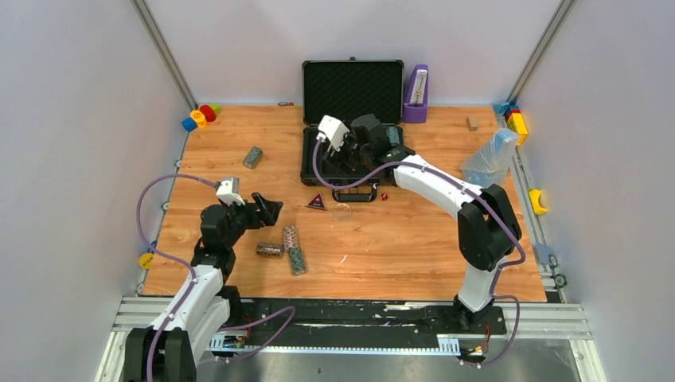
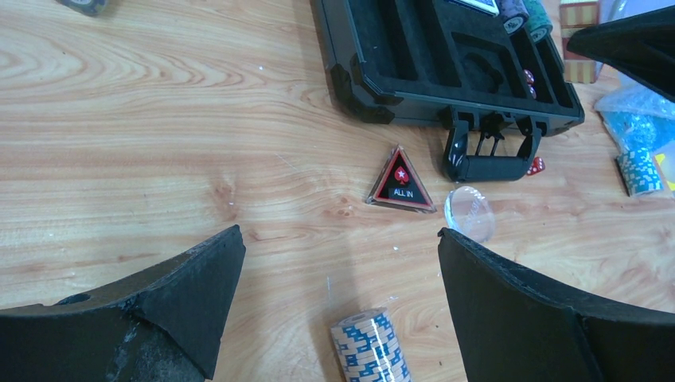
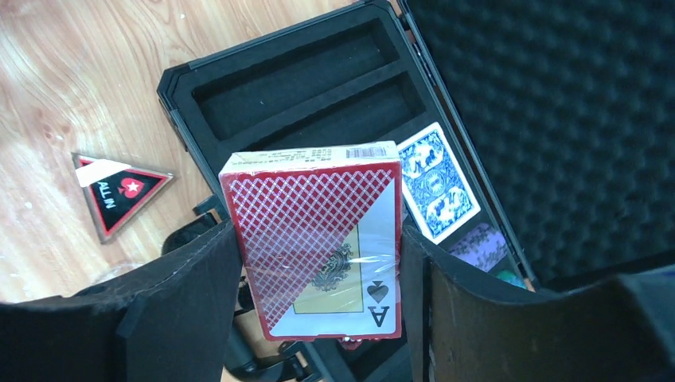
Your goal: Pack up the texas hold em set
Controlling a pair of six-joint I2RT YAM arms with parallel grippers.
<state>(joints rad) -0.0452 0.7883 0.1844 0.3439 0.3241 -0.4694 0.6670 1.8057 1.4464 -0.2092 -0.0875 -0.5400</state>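
The black case (image 1: 312,173) lies open at the back of the table, its foam lid (image 1: 353,91) upright. My right gripper (image 3: 318,233) hangs over the case, shut on a red card deck (image 3: 302,199). A blue card deck (image 3: 438,181) lies in a slot of the case (image 3: 179,87). My left gripper (image 2: 341,247) stands open above the table, over a blue-and-white chip roll (image 2: 370,346). The dark red triangle (image 2: 402,181) and a red die (image 2: 536,165) lie in front of the case handle. Chip rolls (image 1: 291,237) lie near the left gripper (image 1: 271,211), and another roll (image 1: 253,157) lies further back on the left.
A clear disc (image 1: 342,212) lies beside the triangle (image 1: 316,202). A purple metronome-like object (image 1: 416,94) stands right of the lid. A plastic bag (image 1: 492,155) sits at the right, toy blocks (image 1: 200,117) at the back left and a yellow block (image 1: 518,123) at the back right.
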